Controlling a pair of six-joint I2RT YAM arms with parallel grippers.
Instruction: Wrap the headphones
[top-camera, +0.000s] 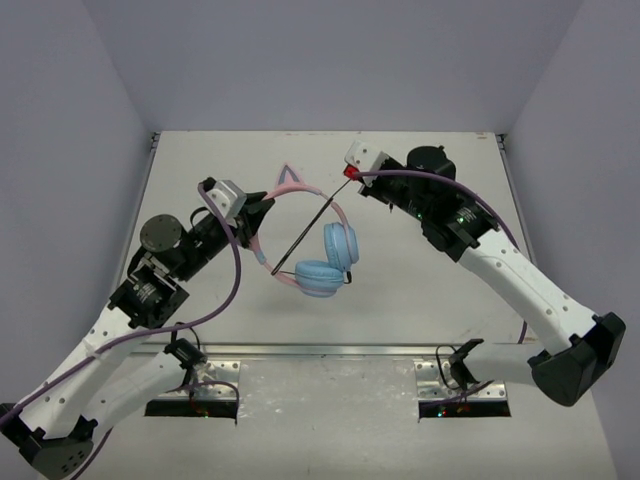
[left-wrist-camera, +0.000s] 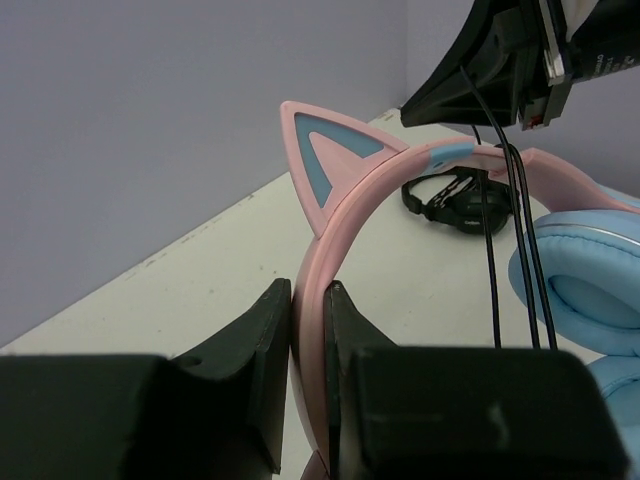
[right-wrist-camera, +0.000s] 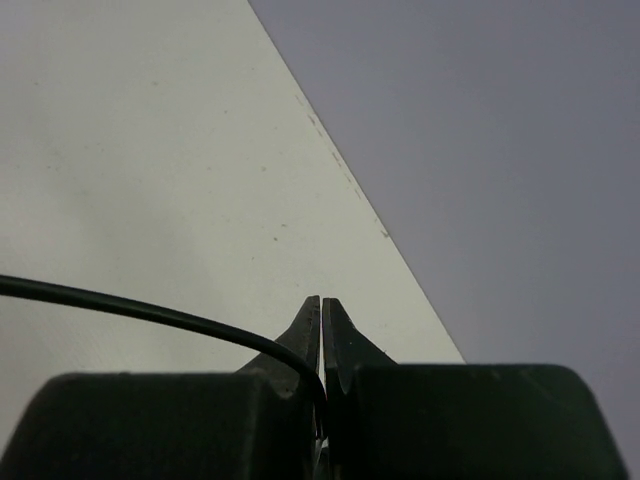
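Observation:
The headphones hang above the table, with a pink headband (top-camera: 305, 195), cat ears (top-camera: 290, 178) and light-blue ear cups (top-camera: 328, 262). My left gripper (top-camera: 262, 213) is shut on the headband's left side. In the left wrist view the band (left-wrist-camera: 345, 215) runs up from between the gripper (left-wrist-camera: 310, 292), with a cat ear (left-wrist-camera: 325, 160) above and an ear cup (left-wrist-camera: 580, 280) at right. My right gripper (top-camera: 351, 172) is shut on the thin black cable (top-camera: 312, 222), which stretches taut down to the lower cup. In the right wrist view the cable (right-wrist-camera: 150, 312) enters the closed gripper (right-wrist-camera: 322, 305).
A black headphone-like object (left-wrist-camera: 455, 200) lies on the table behind the headband, below my right gripper (left-wrist-camera: 500, 70). The white table (top-camera: 200, 160) is bounded by grey walls at the back and sides. The table's far edge (right-wrist-camera: 350, 190) shows in the right wrist view.

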